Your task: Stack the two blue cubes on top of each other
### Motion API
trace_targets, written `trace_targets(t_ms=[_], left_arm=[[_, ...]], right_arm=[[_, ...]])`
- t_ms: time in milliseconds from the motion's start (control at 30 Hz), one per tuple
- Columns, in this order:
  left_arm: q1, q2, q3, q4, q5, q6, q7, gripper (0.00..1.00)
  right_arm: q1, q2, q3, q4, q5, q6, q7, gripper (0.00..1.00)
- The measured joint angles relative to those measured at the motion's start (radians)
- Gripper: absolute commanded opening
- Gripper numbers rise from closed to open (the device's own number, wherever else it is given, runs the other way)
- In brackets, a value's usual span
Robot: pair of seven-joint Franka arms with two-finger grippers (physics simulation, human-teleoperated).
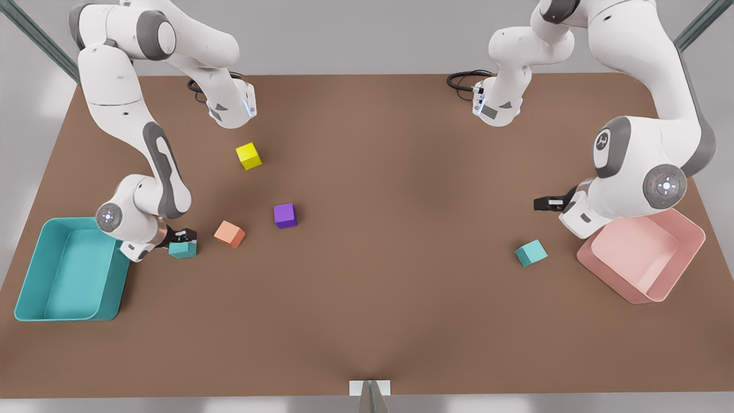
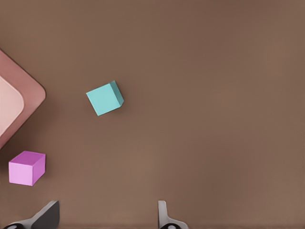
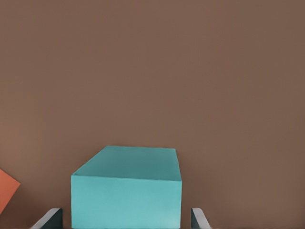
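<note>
Teal cube one [image 1: 183, 249]: on the brown surface [image 1: 390, 275] at the front view's left, just beside the teal bin [image 1: 34, 287]. Right tool [image 1: 181, 236] is low over it, fingers [image 3: 50, 218] spread on either side of the cube [image 3: 126, 193] with gaps showing; not yet clamped.

Teal cube two [image 1: 530, 253]: at the front view's right, near the pink bin [image 1: 688, 264], well apart from cube one, resting flat on the surface [image 2: 190, 71].

Left tool [image 1: 542, 203]: raised beside the pink bin, fingers [image 2: 164, 214] spread and holding nothing, cube two [image 2: 105, 98] ahead of it.

Others: orange cube [image 1: 229, 234], purple cube [image 1: 285, 215], yellow cube [image 1: 248, 156], pink cube [image 2: 27, 168].

Progress, judged: early. Nothing lifted or stacked; grasp, carry and placement all remain.
</note>
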Motion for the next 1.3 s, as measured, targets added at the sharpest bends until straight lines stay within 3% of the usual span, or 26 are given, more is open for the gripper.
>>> trace_targets(t_ms=[267, 300, 333, 367, 700, 833, 900, 1067, 1200, 1300], left_arm=[[0.000, 0.001, 0.000, 0.000, 0.000, -0.004, -0.008, 1.00], [0.000, 0.001, 0.000, 0.000, 0.000, -0.005, -0.009, 1.00], [0.000, 0.001, 0.000, 0.000, 0.000, -0.006, -0.010, 1.00], [0.000, 0.001, 0.000, 0.000, 0.000, -0.006, -0.010, 1.00], [0.002, 0.010, 0.002, -0.001, 0.001, -0.008, -0.016, 1.00], [0.002, 0.013, 0.002, -0.002, 0.002, -0.005, -0.018, 1.00], [0.000, 0.015, 0.009, -0.002, 0.003, -0.001, -0.019, 1.00], [0.004, 0.049, 0.071, -0.027, 0.004, 0.049, -0.022, 1.00], [0.011, 0.062, 0.132, -0.198, 0.003, 0.189, -0.056, 1.00], [0.014, 0.071, 0.160, -0.338, -0.020, 0.344, -0.090, 1.00]], right_arm=[[0.000, 0.050, 0.000, 0.008, 0.001, 0.027, -0.005, 1.00], [0.001, 0.051, 0.000, 0.009, 0.001, 0.028, -0.006, 0.90], [0.001, 0.050, 0.000, 0.009, 0.001, 0.029, -0.006, 0.69], [0.001, 0.050, 0.000, 0.009, 0.004, 0.029, -0.008, 0.60], [0.003, -0.004, 0.015, 0.073, 0.023, -0.044, -0.035, 0.59], [0.012, -0.042, 0.166, 0.234, 0.061, -0.151, -0.029, 0.60], [0.097, -0.019, 0.213, 0.336, 0.070, -0.195, -0.001, 0.60], [0.450, 0.163, 0.225, 0.649, 0.069, -0.256, 0.159, 0.60], [0.636, 0.356, 0.221, 0.876, 0.010, -0.269, 0.337, 0.60], [0.682, 0.436, 0.219, 0.922, -0.036, -0.247, 0.461, 0.60]])
